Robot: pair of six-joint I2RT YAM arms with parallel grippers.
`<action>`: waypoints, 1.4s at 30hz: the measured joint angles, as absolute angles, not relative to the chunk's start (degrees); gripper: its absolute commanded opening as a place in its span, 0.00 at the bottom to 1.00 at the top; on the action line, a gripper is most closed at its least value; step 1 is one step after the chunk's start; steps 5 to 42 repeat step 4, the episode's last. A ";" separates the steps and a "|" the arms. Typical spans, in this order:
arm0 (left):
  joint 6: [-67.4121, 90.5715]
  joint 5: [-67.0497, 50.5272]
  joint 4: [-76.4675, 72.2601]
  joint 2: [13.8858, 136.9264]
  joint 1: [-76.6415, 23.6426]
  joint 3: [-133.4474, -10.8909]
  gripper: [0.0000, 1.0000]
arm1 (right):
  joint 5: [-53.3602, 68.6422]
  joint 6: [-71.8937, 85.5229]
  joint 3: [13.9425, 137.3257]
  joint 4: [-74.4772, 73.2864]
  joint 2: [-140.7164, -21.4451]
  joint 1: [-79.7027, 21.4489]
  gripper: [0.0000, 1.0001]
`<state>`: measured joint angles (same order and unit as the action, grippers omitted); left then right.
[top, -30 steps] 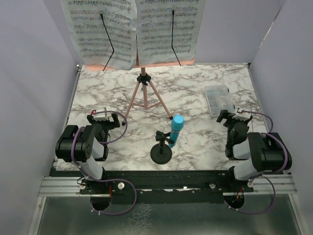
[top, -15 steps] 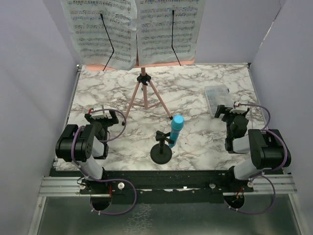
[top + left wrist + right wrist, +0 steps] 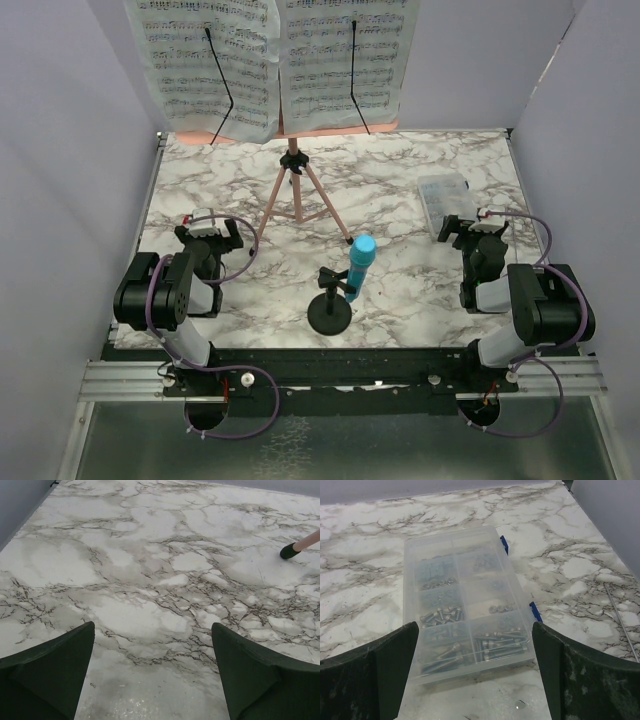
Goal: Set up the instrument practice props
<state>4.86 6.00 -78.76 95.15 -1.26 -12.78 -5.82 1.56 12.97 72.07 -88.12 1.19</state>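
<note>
The pink music stand (image 3: 292,190) stands on its tripod at the back centre, with two white sheet-music pages (image 3: 275,62) on its desk. One pink leg tip (image 3: 295,547) shows in the left wrist view. The blue microphone (image 3: 359,262) sits tilted in the black round-based mic stand (image 3: 329,312) at front centre. My left gripper (image 3: 208,232) is open low over bare marble at front left, nothing between its fingers (image 3: 55,672). My right gripper (image 3: 471,228) is open at front right, its fingers (image 3: 582,682) wide apart just short of the clear box.
A clear plastic compartment box (image 3: 465,605) of screws and nuts lies on the marble table (image 3: 400,180) right in front of the right gripper. Grey walls close the left, right and back sides. A thin metal rod (image 3: 620,620) lies at the far right.
Both grippers have swung slightly to point straight toward the back of the table; both stay open. The stand, pages and microphone have not moved.
</note>
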 measured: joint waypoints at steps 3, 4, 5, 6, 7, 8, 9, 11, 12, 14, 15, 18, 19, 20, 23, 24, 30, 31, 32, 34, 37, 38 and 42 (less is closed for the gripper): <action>4.62 5.98 -77.65 95.15 -1.32 -12.91 0.99 | -5.76 1.56 12.97 72.03 -88.12 1.19 1.00; 4.36 5.87 -77.03 95.15 -1.43 -13.15 0.99 | -5.72 1.56 12.97 72.01 -88.12 1.19 1.00; 4.36 5.87 -77.03 95.15 -1.43 -13.15 0.99 | -5.72 1.56 12.97 72.01 -88.12 1.19 1.00; 4.36 5.87 -77.03 95.15 -1.43 -13.15 0.99 | -5.72 1.56 12.97 72.01 -88.12 1.19 1.00; 4.36 5.87 -77.03 95.15 -1.43 -13.15 0.99 | -5.72 1.56 12.97 72.01 -88.12 1.19 1.00; 4.36 5.87 -77.03 95.15 -1.43 -13.15 0.99 | -5.72 1.56 12.97 72.01 -88.12 1.19 1.00; 4.36 5.87 -77.03 95.15 -1.43 -13.15 0.99 | -5.72 1.56 12.97 72.01 -88.12 1.19 1.00; 4.36 5.87 -77.03 95.15 -1.43 -13.15 0.99 | -5.72 1.56 12.97 72.01 -88.12 1.19 1.00; 4.36 5.87 -77.03 95.15 -1.43 -13.15 0.99 | -5.72 1.56 12.97 72.01 -88.12 1.19 1.00; 4.36 5.87 -77.03 95.15 -1.43 -13.15 0.99 | -5.72 1.56 12.97 72.01 -88.12 1.19 1.00; 4.36 5.87 -77.03 95.15 -1.43 -13.15 0.99 | -5.72 1.56 12.97 72.01 -88.12 1.19 1.00; 4.36 5.87 -77.03 95.15 -1.43 -13.15 0.99 | -5.72 1.56 12.97 72.01 -88.12 1.19 1.00; 4.36 5.87 -77.03 95.15 -1.43 -13.15 0.99 | -5.72 1.56 12.97 72.01 -88.12 1.19 1.00; 4.36 5.87 -77.03 95.15 -1.43 -13.15 0.99 | -5.72 1.56 12.97 72.01 -88.12 1.19 1.00; 4.36 5.87 -77.03 95.15 -1.43 -13.15 0.99 | -5.72 1.56 12.97 72.01 -88.12 1.19 1.00; 4.36 5.87 -77.03 95.15 -1.43 -13.15 0.99 | -5.72 1.56 12.97 72.01 -88.12 1.19 1.00; 4.36 5.87 -77.03 95.15 -1.43 -13.15 0.99 | -5.72 1.56 12.97 72.01 -88.12 1.19 1.00; 4.36 5.87 -77.03 95.15 -1.43 -13.15 0.99 | -5.72 1.56 12.97 72.01 -88.12 1.19 1.00; 4.36 5.87 -77.03 95.15 -1.43 -13.15 0.99 | -5.72 1.56 12.97 72.01 -88.12 1.19 1.00; 4.36 5.87 -77.03 95.15 -1.43 -13.15 0.99 | -5.72 1.56 12.97 72.01 -88.12 1.19 1.00; 4.36 5.87 -77.03 95.15 -1.43 -13.15 0.99 | -5.72 1.56 12.97 72.01 -88.12 1.19 1.00; 4.36 5.87 -77.03 95.15 -1.43 -13.15 0.99 | -5.72 1.56 12.97 72.01 -88.12 1.19 1.00; 4.36 5.87 -77.03 95.15 -1.43 -13.15 0.99 | -5.72 1.56 12.97 72.01 -88.12 1.19 1.00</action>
